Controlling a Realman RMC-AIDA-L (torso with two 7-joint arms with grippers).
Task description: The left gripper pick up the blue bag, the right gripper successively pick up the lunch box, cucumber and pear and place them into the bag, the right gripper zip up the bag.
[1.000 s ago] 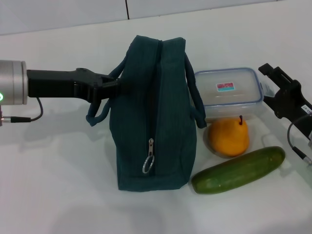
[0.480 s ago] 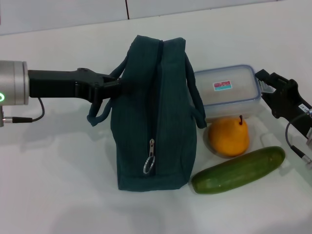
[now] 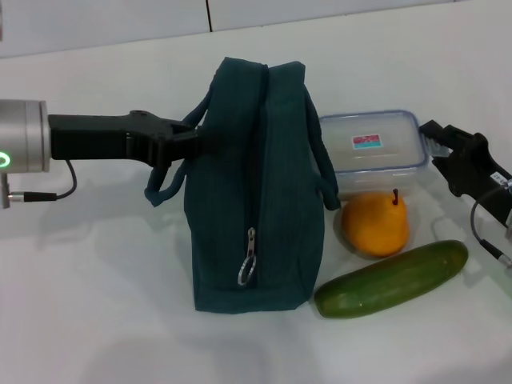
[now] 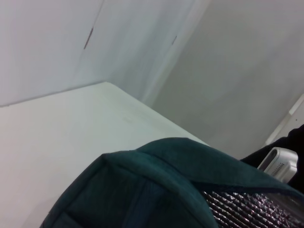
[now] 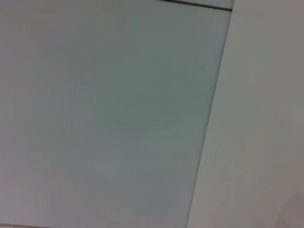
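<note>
The blue bag (image 3: 252, 184) stands upright mid-table, its zipper pull (image 3: 246, 268) hanging low on the front. My left gripper (image 3: 190, 138) comes in from the left and is shut on the bag's upper left edge by the handle. In the left wrist view the bag (image 4: 142, 190) shows a silver lining (image 4: 247, 209). To the right of the bag lies the clear lunch box (image 3: 372, 152), with the orange-yellow pear (image 3: 376, 224) and the green cucumber (image 3: 392, 280) in front of it. My right gripper (image 3: 438, 150) is closing at the lunch box's right end.
The white table (image 3: 96, 304) runs back to a pale wall (image 3: 104, 24). The right arm's cable (image 3: 484, 240) hangs near the cucumber's right tip. The right wrist view holds only plain pale surfaces.
My right gripper has stayed at the lunch box's right end. The left gripper and the bag have shifted a little to the right.
</note>
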